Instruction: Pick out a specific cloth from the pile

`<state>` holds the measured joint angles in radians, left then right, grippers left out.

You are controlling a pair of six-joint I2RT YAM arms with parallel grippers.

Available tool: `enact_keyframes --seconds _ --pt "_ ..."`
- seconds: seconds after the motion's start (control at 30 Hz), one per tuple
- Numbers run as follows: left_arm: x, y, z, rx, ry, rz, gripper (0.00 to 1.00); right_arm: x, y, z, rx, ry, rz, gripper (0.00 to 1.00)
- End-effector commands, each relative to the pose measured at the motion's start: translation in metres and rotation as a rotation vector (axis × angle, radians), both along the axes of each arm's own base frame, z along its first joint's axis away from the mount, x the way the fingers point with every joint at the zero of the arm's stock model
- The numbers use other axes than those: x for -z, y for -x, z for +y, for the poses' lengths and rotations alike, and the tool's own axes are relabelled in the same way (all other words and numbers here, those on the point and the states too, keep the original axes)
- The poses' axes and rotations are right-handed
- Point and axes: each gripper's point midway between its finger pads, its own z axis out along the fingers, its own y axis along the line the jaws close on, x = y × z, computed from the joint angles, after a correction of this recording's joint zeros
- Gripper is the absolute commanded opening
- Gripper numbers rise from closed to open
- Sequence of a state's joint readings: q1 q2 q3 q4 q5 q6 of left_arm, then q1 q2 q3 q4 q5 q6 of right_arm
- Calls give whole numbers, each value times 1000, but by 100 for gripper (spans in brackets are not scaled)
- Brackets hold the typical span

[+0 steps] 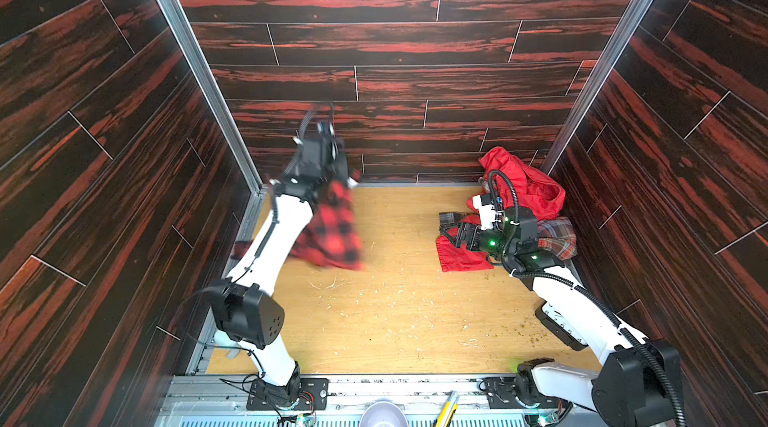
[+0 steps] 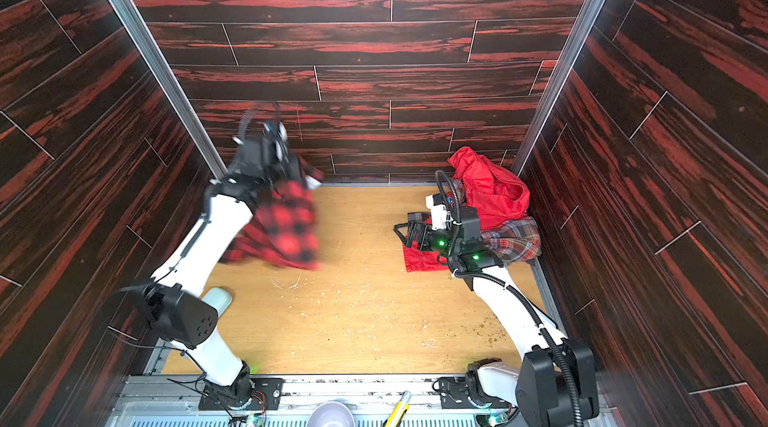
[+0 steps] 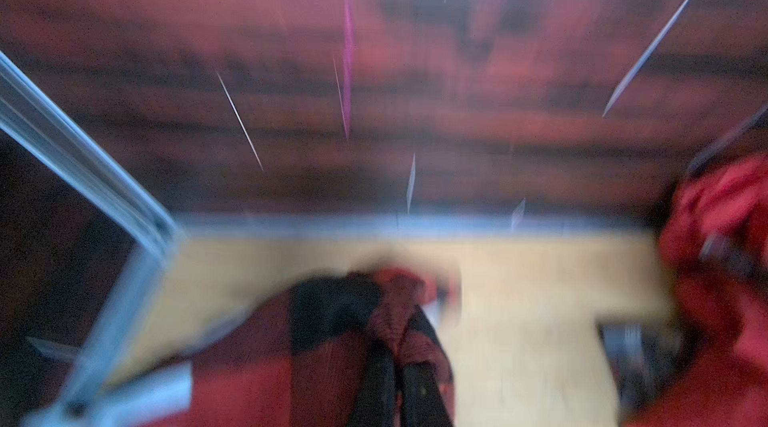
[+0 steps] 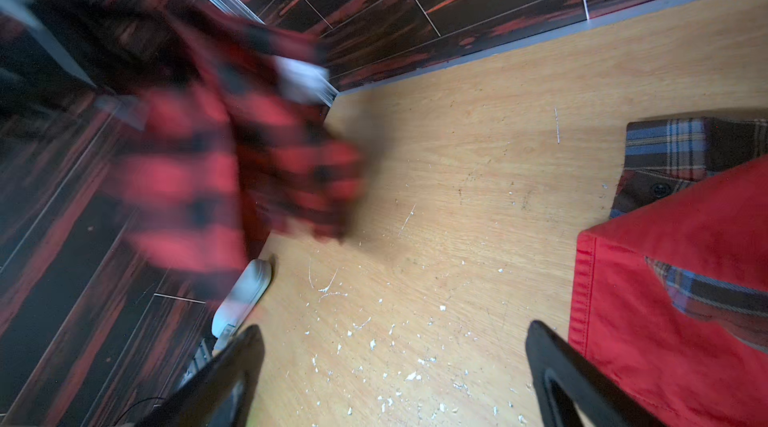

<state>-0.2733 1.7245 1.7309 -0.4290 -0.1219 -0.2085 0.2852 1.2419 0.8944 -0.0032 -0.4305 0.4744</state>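
Note:
The cloth (image 1: pixel 336 229) (image 2: pixel 286 229), bold red-and-black check, hangs blurred above the back left of the table. My left gripper (image 1: pixel 334 181) (image 3: pixel 399 358) is shut on its bunched top edge, and a white label (image 4: pixel 301 77) shows near the grip. The pile sits in the back right corner: a plain red garment (image 1: pixel 528 188) (image 4: pixel 685 279) with a muted plaid shirt (image 1: pixel 557 238) (image 4: pixel 681 146) under and beside it. My right gripper (image 1: pixel 451 233) (image 4: pixel 390 329) stands open at the pile's left edge, low over the table, with nothing between its fingers.
Dark red wood-look walls close in the wooden table (image 1: pixel 395 321) on three sides. White flakes (image 1: pixel 374 296) litter its middle. A pale object (image 2: pixel 218 300) lies by the left arm. A bowl (image 1: pixel 382 414) and a yellow cutter (image 1: pixel 446 408) rest on the front rail.

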Motion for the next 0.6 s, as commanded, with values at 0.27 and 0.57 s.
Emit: enact_keyframes --seconds 0.27,0.57 --pt "11 23 17 -88 36 -25 0 6 -3 7 -31 -12 23 99" --pt "17 72 82 -318 -117 -35 0 12 -2 10 -48 -17 39 98"
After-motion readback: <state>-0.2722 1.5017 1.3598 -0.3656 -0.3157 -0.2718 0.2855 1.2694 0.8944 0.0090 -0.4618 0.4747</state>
